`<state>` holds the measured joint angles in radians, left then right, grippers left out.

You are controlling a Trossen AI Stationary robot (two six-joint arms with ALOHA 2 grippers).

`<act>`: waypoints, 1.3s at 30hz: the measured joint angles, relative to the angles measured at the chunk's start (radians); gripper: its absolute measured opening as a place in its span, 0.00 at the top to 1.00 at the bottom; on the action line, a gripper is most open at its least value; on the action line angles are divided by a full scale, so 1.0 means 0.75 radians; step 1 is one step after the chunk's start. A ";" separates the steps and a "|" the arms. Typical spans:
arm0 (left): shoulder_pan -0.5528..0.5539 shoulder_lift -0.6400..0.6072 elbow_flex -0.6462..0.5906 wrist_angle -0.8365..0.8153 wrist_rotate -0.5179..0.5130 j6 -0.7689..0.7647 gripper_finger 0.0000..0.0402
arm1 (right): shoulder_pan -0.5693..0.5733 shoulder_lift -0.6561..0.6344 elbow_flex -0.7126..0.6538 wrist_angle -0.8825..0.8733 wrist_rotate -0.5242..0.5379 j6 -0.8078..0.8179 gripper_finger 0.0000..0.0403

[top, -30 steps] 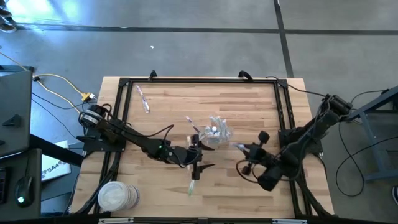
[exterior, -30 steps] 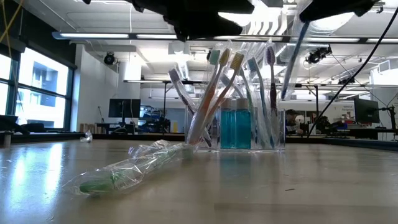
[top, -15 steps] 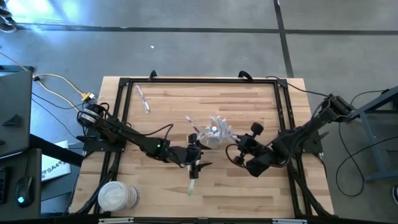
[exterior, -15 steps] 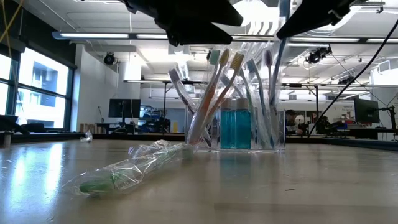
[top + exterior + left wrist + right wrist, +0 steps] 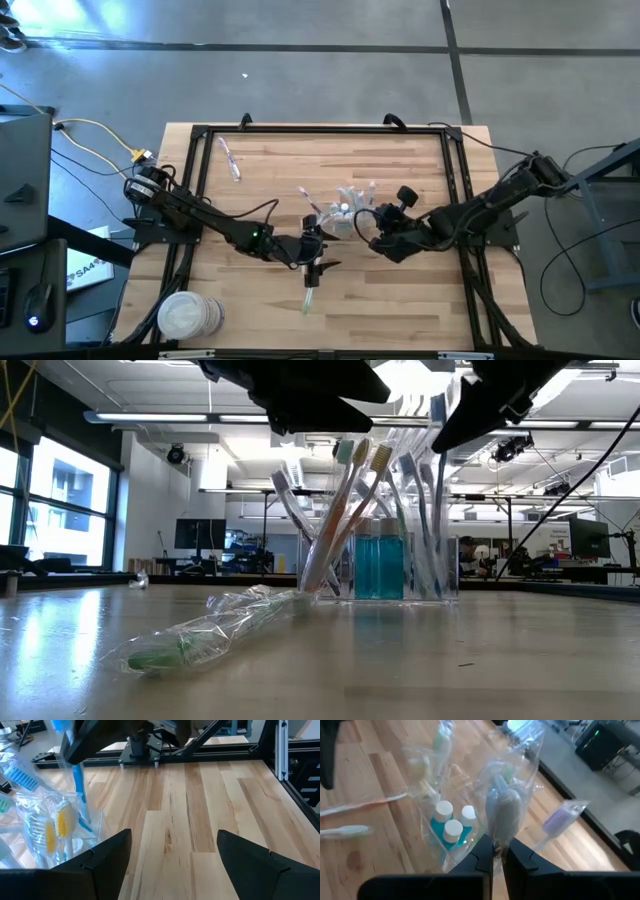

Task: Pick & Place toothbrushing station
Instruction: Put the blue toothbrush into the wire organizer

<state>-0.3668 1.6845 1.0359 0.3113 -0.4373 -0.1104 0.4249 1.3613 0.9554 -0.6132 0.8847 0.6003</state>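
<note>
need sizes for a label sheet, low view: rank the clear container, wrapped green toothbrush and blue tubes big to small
1. Wrapped green toothbrush, though nearness to the camera inflates it.
2. Clear container.
3. Blue tubes, inside the container.

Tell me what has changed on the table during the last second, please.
The right end effector, shut on a wrapped blue toothbrush, moved from the table's right part toward the transparent container and now holds the brush just above it. The left end effector stayed open beside the container. The wrapped green toothbrush on the table did not move.
</note>
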 joint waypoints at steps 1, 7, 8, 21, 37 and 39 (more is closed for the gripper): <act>0.000 0.000 0.000 -0.001 0.000 -0.001 0.27 | -0.011 0.002 0.000 0.000 -0.017 0.000 0.97; 0.000 0.000 0.000 -0.001 0.000 -0.001 0.27 | -0.073 0.004 0.000 0.000 -0.108 0.001 0.97; 0.000 0.000 0.000 -0.001 0.000 -0.001 0.27 | -0.081 0.004 0.000 0.000 -0.113 0.001 0.97; -0.001 0.001 0.000 -0.008 0.000 -0.001 0.27 | -0.180 0.005 -0.001 0.001 -0.258 0.012 0.97; 0.000 0.001 0.000 -0.034 0.000 -0.008 0.27 | -0.274 0.003 -0.151 0.229 -0.395 0.005 0.97; 0.000 0.001 0.000 -0.034 0.000 -0.008 0.27 | -0.274 0.003 -0.154 0.238 -0.397 0.004 0.97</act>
<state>-0.3671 1.6855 1.0359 0.2855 -0.4370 -0.1165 0.2195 1.3636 0.8402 -0.4344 0.5873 0.6033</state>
